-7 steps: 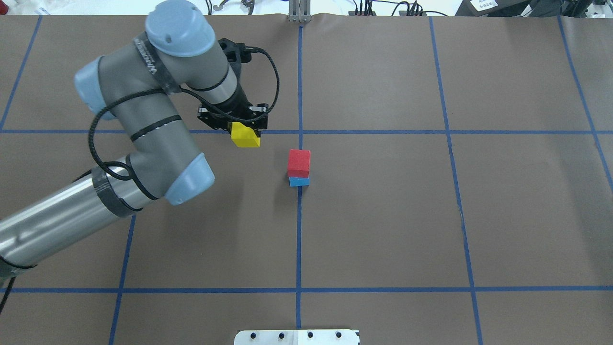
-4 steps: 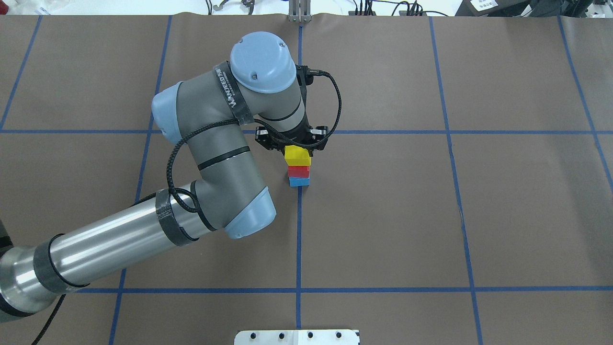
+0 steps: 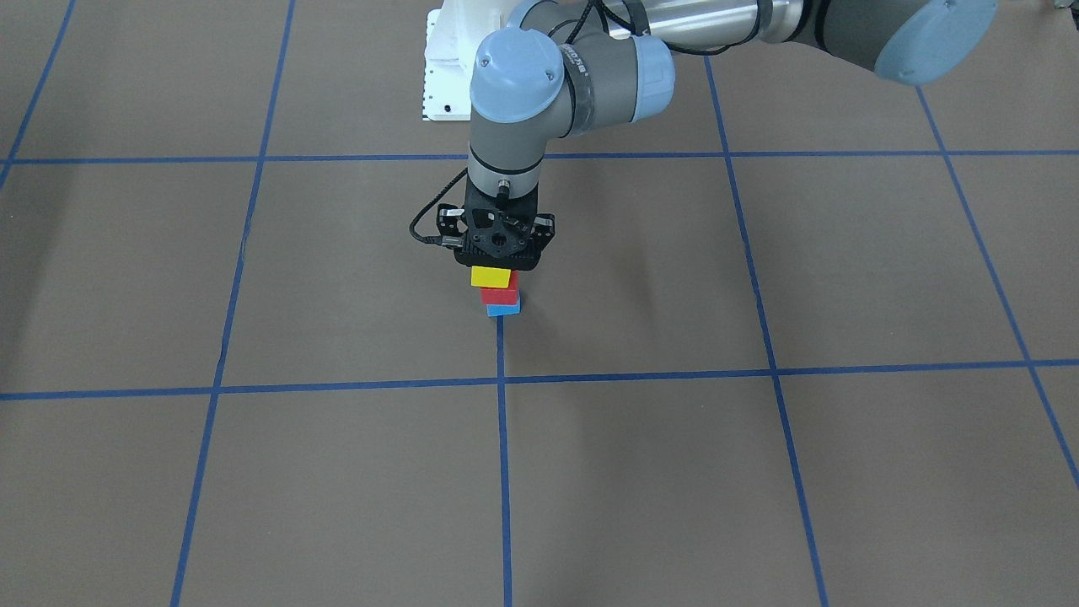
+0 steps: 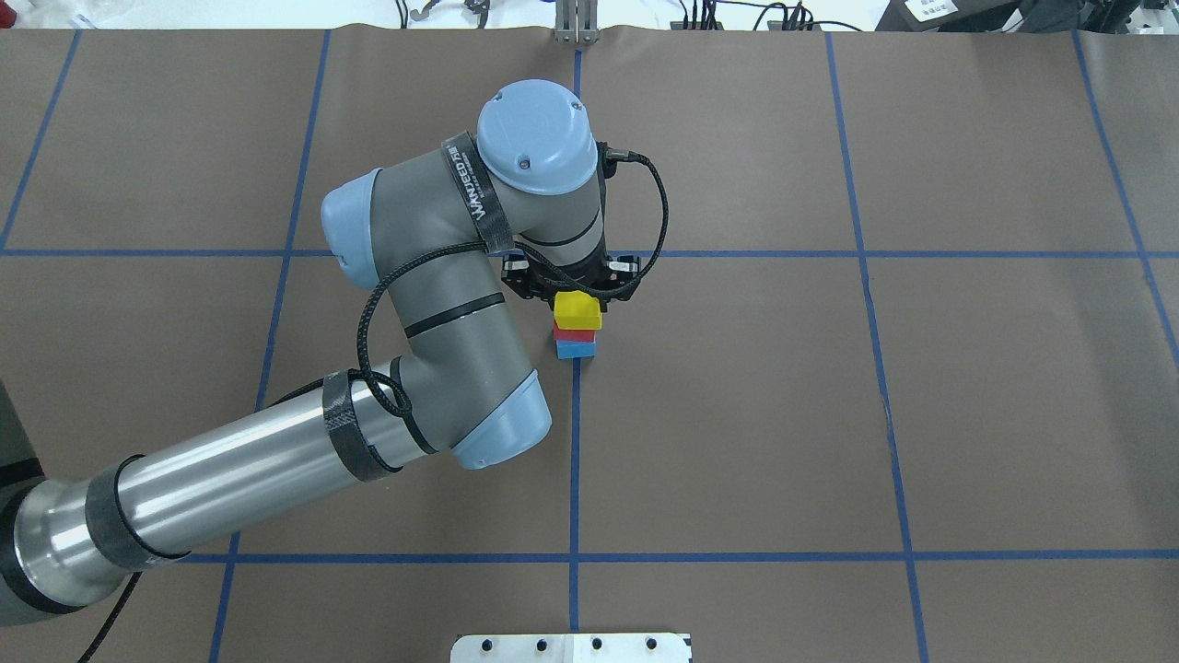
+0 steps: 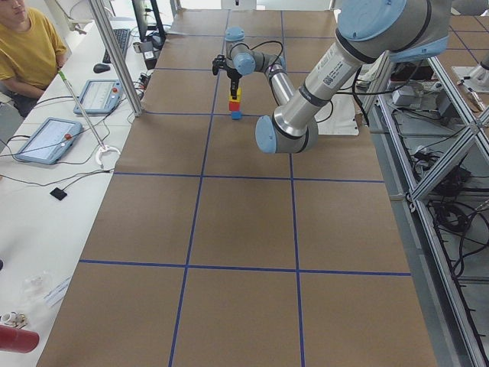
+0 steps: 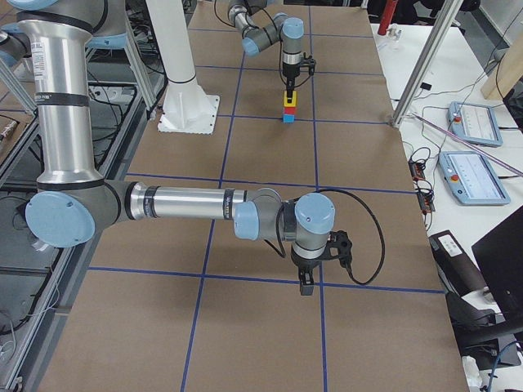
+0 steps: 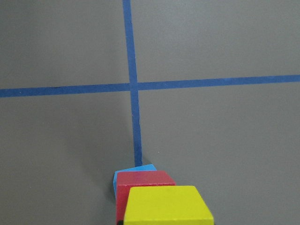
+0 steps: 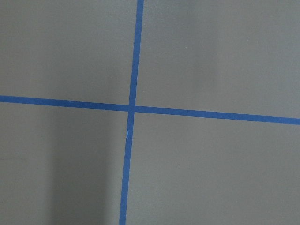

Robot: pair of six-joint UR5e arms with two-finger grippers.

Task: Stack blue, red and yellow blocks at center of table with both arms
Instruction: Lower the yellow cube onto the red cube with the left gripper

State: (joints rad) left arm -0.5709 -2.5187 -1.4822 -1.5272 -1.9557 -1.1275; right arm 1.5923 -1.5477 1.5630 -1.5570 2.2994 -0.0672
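A blue block sits on a tape line near the table's centre with a red block on top of it. My left gripper is shut on a yellow block and holds it straight over the red block, on it or just above; I cannot tell if they touch. The left wrist view shows yellow, red and blue lined up. The stack also shows in the front view. My right gripper hangs over bare table far from the stack; I cannot tell if it is open.
The brown table cover carries a grid of blue tape lines. A white base plate sits at the near edge. An operator with tablets sits beside the far side of the table.
My left arm has carried the yellow block to the right, from left of the stack to directly over the red block, and has settled lower onto it.
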